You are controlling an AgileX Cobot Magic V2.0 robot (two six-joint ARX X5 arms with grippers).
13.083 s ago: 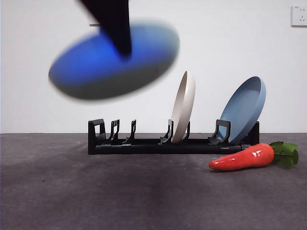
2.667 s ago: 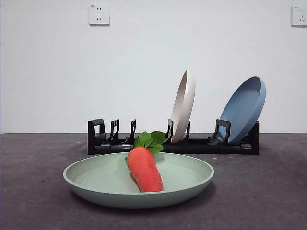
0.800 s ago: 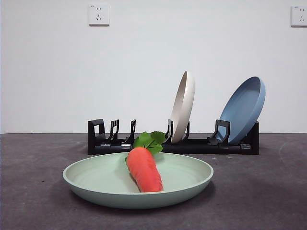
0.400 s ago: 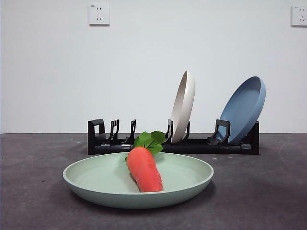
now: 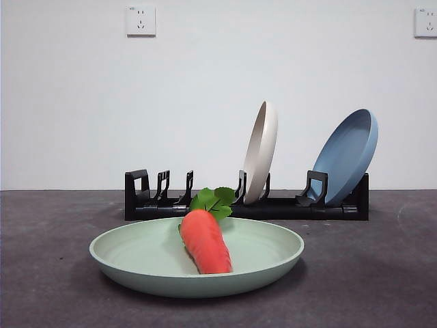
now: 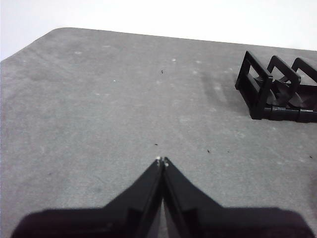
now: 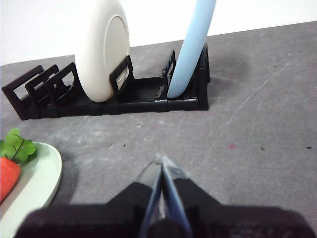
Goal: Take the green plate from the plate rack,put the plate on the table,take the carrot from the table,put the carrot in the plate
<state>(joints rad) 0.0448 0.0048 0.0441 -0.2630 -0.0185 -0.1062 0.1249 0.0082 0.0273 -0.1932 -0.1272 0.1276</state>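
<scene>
The green plate (image 5: 150, 263) lies flat on the table (image 5: 369, 273) in front of the plate rack (image 5: 205, 206). The carrot (image 5: 205, 240) lies in the plate with its leaves toward the rack. In the right wrist view the plate's edge (image 7: 39, 178) and the carrot's leafy end (image 7: 7, 173) show at the side. My right gripper (image 7: 161, 161) is shut and empty above bare table in front of the rack (image 7: 148, 96). My left gripper (image 6: 161, 161) is shut and empty above bare table, apart from the rack's end (image 6: 270, 94). Neither gripper shows in the front view.
A cream-beige plate (image 5: 261, 150) and a blue plate (image 5: 348, 157) stand upright in the rack; both also show in the right wrist view, the cream plate (image 7: 106, 49) and the blue plate (image 7: 195, 44). The rack's left slots hold nothing. A white wall stands behind.
Since 13 s ago the gripper that carried a plate in the air has gone from view, the green plate lies on the table, and the carrot has moved into it. Nothing has moved in the last second.
</scene>
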